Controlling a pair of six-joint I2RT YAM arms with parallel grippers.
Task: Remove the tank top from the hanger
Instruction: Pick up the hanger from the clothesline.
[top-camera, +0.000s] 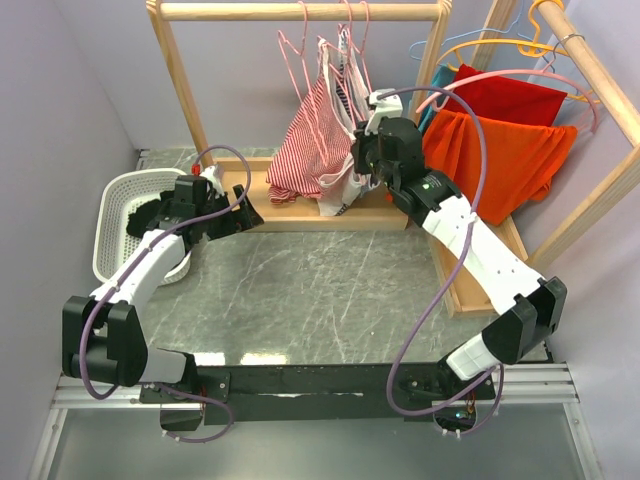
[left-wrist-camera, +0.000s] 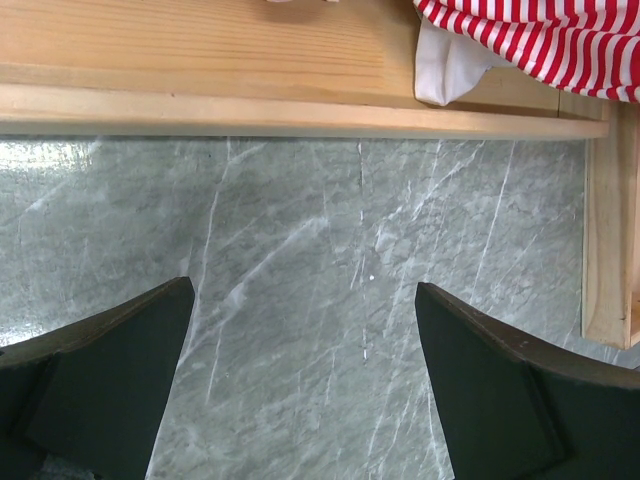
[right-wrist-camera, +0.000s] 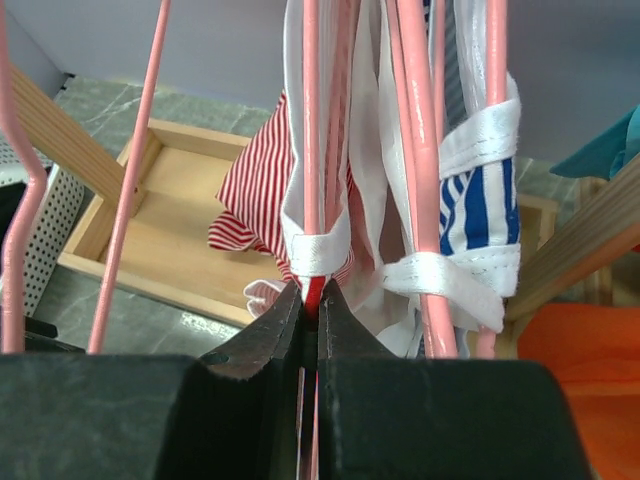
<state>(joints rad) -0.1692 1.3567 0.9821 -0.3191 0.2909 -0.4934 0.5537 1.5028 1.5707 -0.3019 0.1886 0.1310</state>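
The red-and-white striped tank top (top-camera: 300, 150) hangs on a pink hanger (right-wrist-camera: 312, 120) from the wooden rack (top-camera: 300, 12), its lower folds resting on the rack's base tray (top-camera: 285, 215). The right gripper (right-wrist-camera: 310, 295) has its jaws pinched together on the pink hanger, just under a white strap band. The left gripper (left-wrist-camera: 305, 300) hovers low over the bench (top-camera: 320, 290), jaws wide apart, near the tray's front edge. The bench is grey-green veined stone. A white basket (top-camera: 120, 215) sits at its left, and pale lilac walls (top-camera: 60, 110) enclose it.
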